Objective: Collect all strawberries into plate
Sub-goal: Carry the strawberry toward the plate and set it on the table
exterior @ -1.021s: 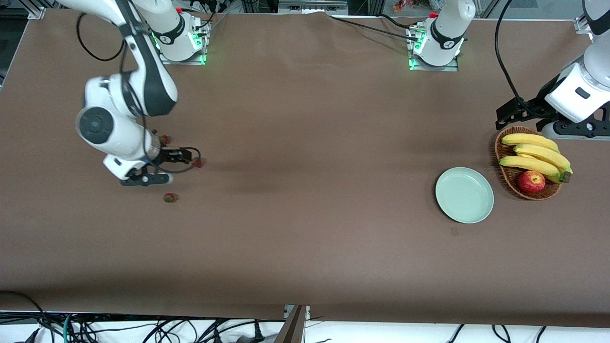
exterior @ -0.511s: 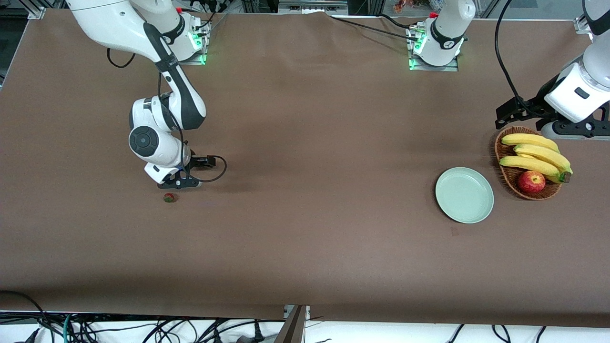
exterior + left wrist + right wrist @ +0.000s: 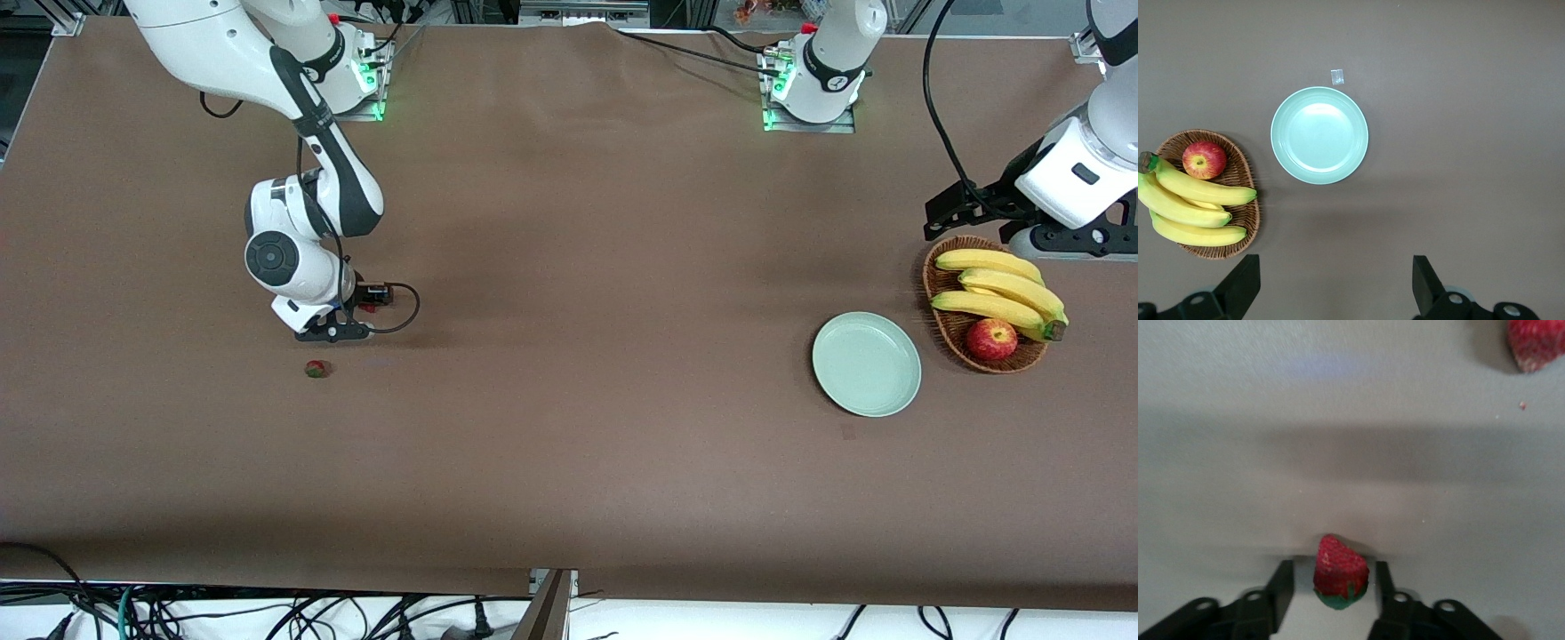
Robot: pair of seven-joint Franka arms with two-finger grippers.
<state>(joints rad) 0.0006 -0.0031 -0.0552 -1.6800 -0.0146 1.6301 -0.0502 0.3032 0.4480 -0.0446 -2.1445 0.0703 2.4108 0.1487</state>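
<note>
In the right wrist view a strawberry point(image 3: 1340, 577) lies on the table between the fingers of my right gripper point(image 3: 1335, 590). The jaws stand open around it with a narrow gap on each side. In the front view this gripper point(image 3: 363, 304) is low at the right arm's end of the table. A second strawberry point(image 3: 315, 368) lies nearer the front camera. Another strawberry point(image 3: 1537, 343) shows off to one side in the right wrist view. The mint-green plate point(image 3: 867, 364) has nothing on it. My left gripper point(image 3: 1336, 293) waits open, high beside the basket, looking down on the plate point(image 3: 1319, 135).
A wicker basket point(image 3: 942, 329) with bananas point(image 3: 1000, 289) and a red apple point(image 3: 991, 339) stands beside the plate at the left arm's end. A small pale scrap point(image 3: 1337, 77) lies on the brown cloth near the plate. The table's edge runs along the front.
My right arm swung over the strawberry and came down on it. Its fingers have narrowed around the berry. The left arm has not moved.
</note>
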